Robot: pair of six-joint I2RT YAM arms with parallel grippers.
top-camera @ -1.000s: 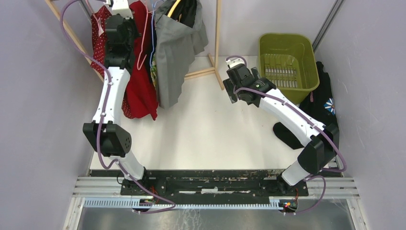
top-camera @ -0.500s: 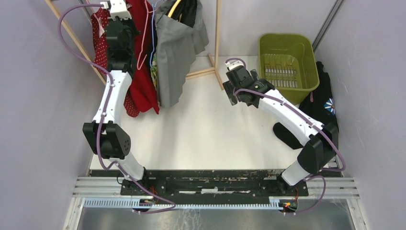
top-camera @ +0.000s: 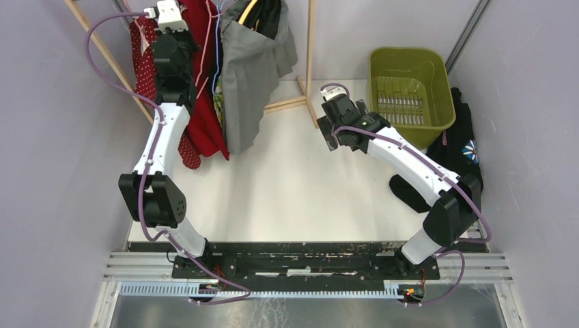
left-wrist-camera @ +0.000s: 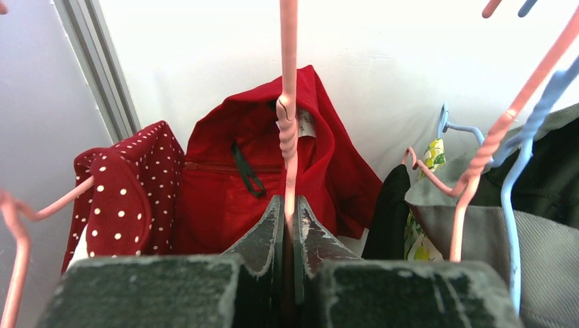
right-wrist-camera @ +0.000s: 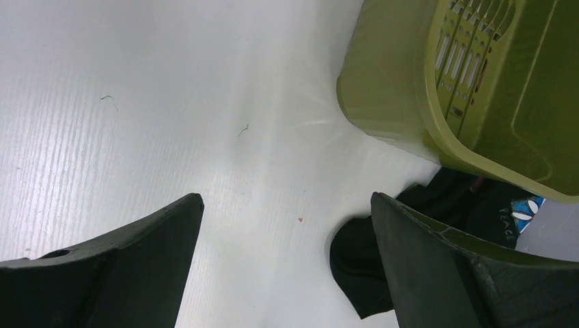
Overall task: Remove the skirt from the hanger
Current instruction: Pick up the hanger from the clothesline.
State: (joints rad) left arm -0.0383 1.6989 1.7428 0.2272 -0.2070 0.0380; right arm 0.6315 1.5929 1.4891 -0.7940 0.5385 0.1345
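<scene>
We take the pink hanger (left-wrist-camera: 288, 102) as our reference for all places.

The white table (top-camera: 293, 184) lies below it. The wooden rack (top-camera: 312, 41) that carries the hanger stands at the far left corner of the table. The green basket (top-camera: 410, 89) is well apart from the hanger, on the far right side.

The red skirt (left-wrist-camera: 225, 198) hangs under the hanger. In the top view it drops from the hanger toward the table, so its long axis goes downward. We judge that this is the skirt to remove, because its hanger is the one that is gripped. A gray skirt (top-camera: 246, 89) hangs just to the right of the pink hanger, and a polka-dot garment (left-wrist-camera: 123, 191) just to its left.

The left gripper (left-wrist-camera: 287, 205) is closed on the wire of the pink hanger, just under the twisted neck. The wire runs straight out from between the jaws. The red waistband is directly beyond the fingertips and behind the wire.

The right gripper (right-wrist-camera: 287, 198) is wide open and holds nothing. It hovers over the table near the basket, well apart from the hanger. The left arm is therefore much nearer to the skirt. In our judgement, the right arm must cross leftward to pull the cloth off.
</scene>
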